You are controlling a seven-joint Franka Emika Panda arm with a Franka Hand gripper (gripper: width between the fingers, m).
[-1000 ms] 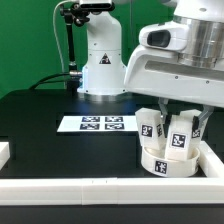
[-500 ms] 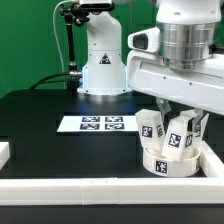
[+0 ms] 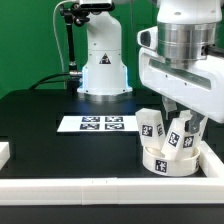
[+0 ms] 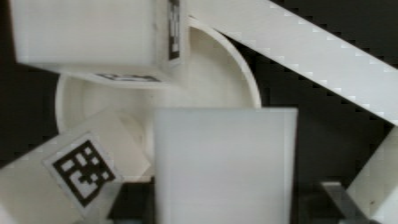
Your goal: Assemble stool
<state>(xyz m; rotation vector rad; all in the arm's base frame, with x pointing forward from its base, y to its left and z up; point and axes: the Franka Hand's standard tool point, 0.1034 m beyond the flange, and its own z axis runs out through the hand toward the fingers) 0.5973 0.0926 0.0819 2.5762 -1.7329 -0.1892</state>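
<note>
From my remote station, nearest the exterior camera, a long white border rail [image 3: 100,186] runs along the counter's [image 3: 50,130] front edge. Just behind it sits the stool seat [image 3: 168,160], round and rimmed, tucked into the rail corner, with three chunky legs [image 3: 152,126] standing up out of it, tags facing out.

Over the last second the arm's white head has swung above the seat, and the gripper [image 3: 187,112] now hangs right at the leg tops. The leg [image 3: 181,134] nearest the jaws leans a little more than it did. The jaws are clenched on it; the wrist view shows the seat rim [image 4: 240,75] and leg bodies [image 4: 222,160] close up.

I judge this as a leg being seated or twisted home, with the stool well along.

Beyond the seat lies the marker board [image 3: 97,124], and behind that the arm's base [image 3: 103,60].
</note>
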